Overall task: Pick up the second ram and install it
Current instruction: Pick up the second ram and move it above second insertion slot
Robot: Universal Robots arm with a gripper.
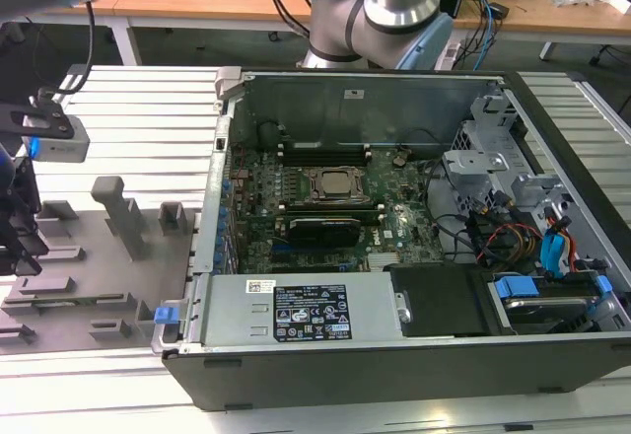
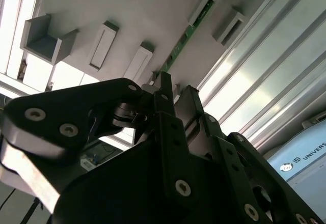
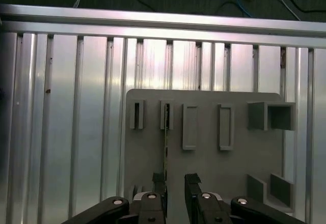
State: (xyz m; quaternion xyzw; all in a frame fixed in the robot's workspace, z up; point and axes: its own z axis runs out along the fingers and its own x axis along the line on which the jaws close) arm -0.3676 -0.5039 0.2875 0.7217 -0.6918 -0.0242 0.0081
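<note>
One finger, rather than the gap, lines up with the ram, which stands on edge in its holder. We judge a descent could strike its edge and chip or tip it. The end effector hangs pointing down over the worktop, fingers slightly apart, holding nothing.

Ribbed aluminium table; behind, a wooden desk, apparently cable-strewn.
</note>
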